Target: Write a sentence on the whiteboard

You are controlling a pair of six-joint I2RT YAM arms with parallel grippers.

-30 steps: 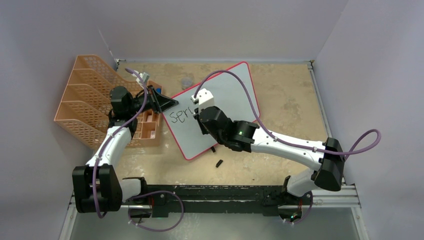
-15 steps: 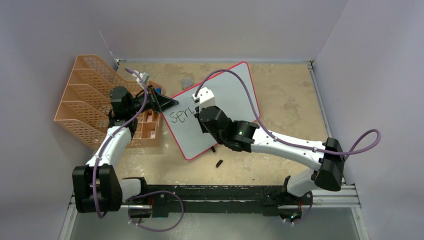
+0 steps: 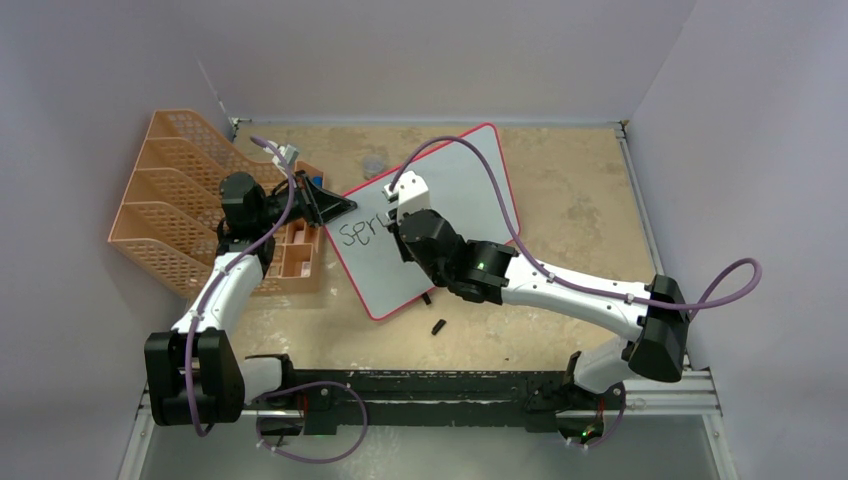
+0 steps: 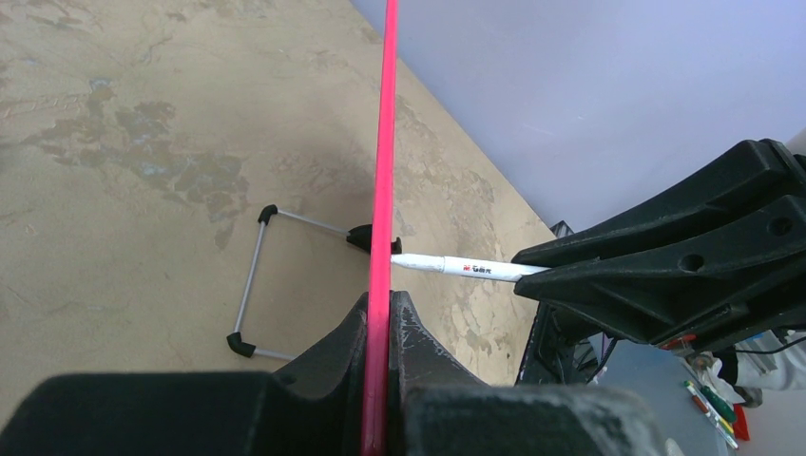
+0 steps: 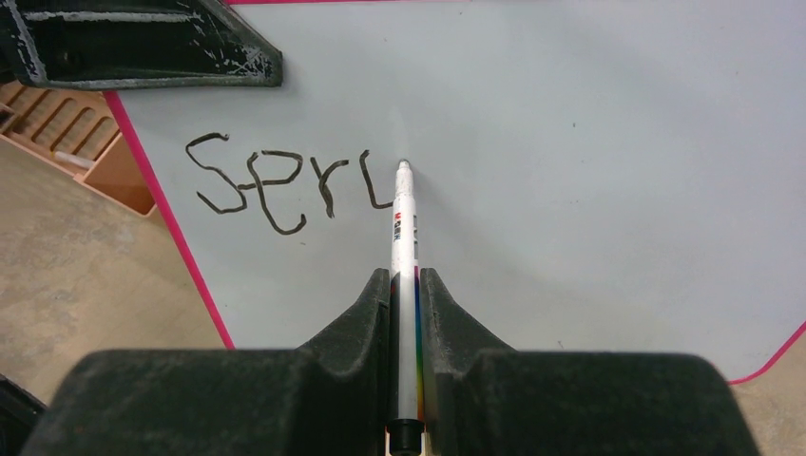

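The left tool (image 4: 380,309) is clamped on the thin red-pink frame of the smooth whiteboard (image 5: 589,142). The right tool (image 5: 407,285) grips a slim white marker (image 5: 404,218), its tip touching the board just right of the wobbly black sentence (image 5: 285,185)

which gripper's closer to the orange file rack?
Left. The left gripper clamps the whiteboard edge on the side facing the file rack; the right gripper, holding the marker, is farther right over the board face.
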